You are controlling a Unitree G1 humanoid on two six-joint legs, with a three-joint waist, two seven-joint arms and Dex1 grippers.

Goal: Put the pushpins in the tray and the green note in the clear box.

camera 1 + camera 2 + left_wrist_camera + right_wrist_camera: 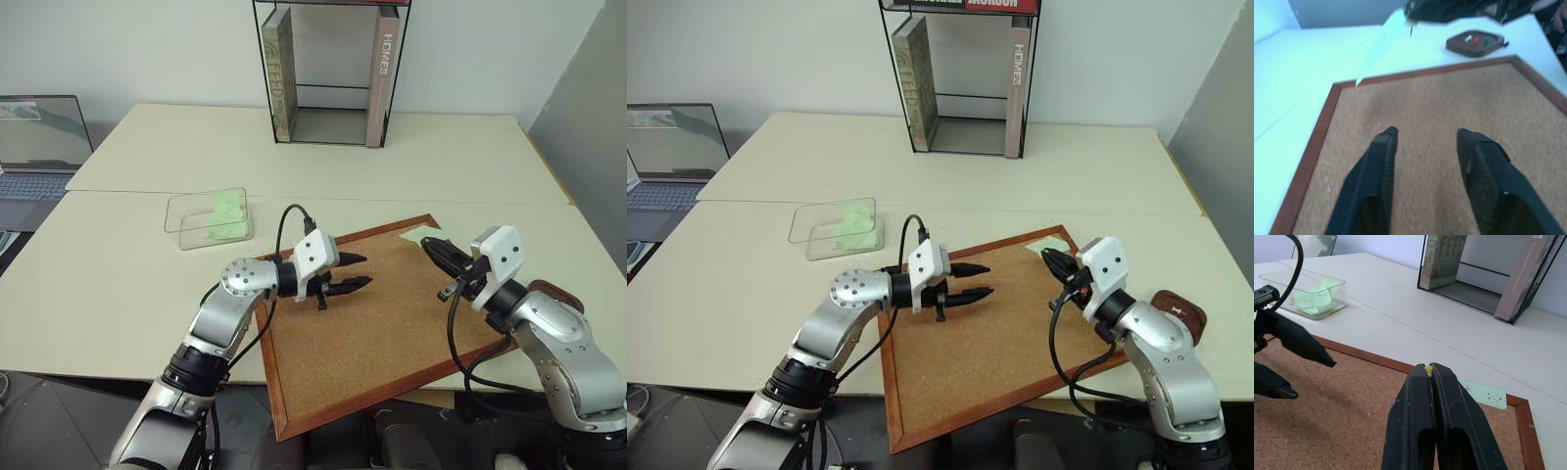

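My left gripper hovers open over the middle of the corkboard, with nothing between its fingers. Over the board's right side my right gripper is shut on a small yellow pushpin, which peeks out between its tips. Just beyond those tips, the pale green note hangs from the pushpin over the board's far corner. The reddish-brown tray sits on the table off the board's right edge, with three pushpins in it. The clear box, at the left, holds pale green paper slips.
A black wire-framed book stand with books is at the back centre of the table. An open laptop sits on a separate surface at the far left. A seam runs across the tabletop behind the clear box.
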